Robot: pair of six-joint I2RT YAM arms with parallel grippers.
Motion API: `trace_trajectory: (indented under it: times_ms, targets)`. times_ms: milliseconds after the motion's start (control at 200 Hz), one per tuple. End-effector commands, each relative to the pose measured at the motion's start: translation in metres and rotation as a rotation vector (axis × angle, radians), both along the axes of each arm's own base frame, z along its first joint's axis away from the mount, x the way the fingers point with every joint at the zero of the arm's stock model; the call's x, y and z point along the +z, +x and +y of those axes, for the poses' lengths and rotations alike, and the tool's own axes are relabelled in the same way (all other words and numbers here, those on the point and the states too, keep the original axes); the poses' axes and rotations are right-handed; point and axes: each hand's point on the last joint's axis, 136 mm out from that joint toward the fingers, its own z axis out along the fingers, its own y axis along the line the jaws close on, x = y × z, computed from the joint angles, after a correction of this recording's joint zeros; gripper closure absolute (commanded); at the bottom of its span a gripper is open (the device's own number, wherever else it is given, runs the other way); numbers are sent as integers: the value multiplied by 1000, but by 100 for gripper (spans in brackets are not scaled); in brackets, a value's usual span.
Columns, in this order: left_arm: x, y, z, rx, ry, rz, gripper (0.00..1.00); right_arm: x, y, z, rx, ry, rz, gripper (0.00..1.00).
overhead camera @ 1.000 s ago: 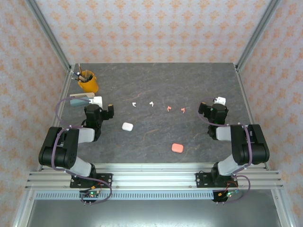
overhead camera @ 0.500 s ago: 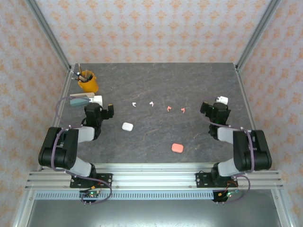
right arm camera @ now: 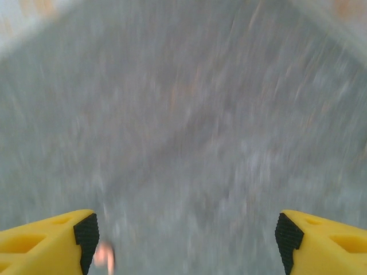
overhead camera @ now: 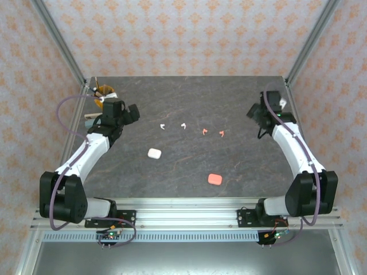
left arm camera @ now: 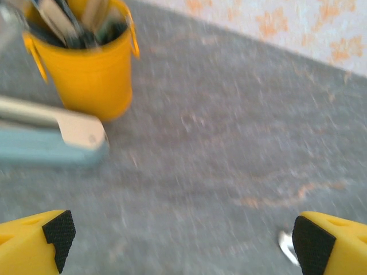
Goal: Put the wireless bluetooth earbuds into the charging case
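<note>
Left tool [overhead camera: 131,112] sits up-left of the white case [overhead camera: 154,153], by the yellow cup [left arm camera: 86,69], pads wide apart, nothing between them. Two white earbuds [overhead camera: 163,126] lie loose on the bench [overhead camera: 189,97] just beyond the white case. Two salmon earbuds [overhead camera: 204,132] lie beyond it and to the right. The salmon case [overhead camera: 215,179] is nearer and right of it. Right tool [overhead camera: 253,112] is far right of the white case, jaws apart and empty. No bud seated yet. Both cases look shut from above, but they're too small to be sure; if shut, a lid has to open first. Risks: buds are tiny, so an off-centre pad could flick one across the bench. A pinched stem may squirt out. Wrist views are smeared, poor for aiming. White and salmon could get swapped.
</note>
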Motion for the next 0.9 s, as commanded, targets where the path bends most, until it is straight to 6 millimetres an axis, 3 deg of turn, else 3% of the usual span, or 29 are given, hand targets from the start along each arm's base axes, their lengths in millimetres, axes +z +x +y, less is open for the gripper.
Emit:
trace_trajectory:
  times_ms: [0, 170, 325, 631, 891]
  targets:
    - [-25, -41, -26, 50, -168, 187, 0, -40, -79, 47, 113, 65, 318, 16]
    - [-20, -60, -66, -8, -224, 198, 0, -69, -129, 87, 127, 66, 415, 10]
    - [-17, -63, -94, -52, -253, 202, 0, -93, -157, 111, 122, 17, 476, 2]
    - [-15, -56, -132, -130, -240, 221, 0, -118, -172, 159, 206, -53, 541, 1]
    - [-14, -55, -148, -163, -226, 227, 0, -139, -178, 175, 220, -10, 559, 0]
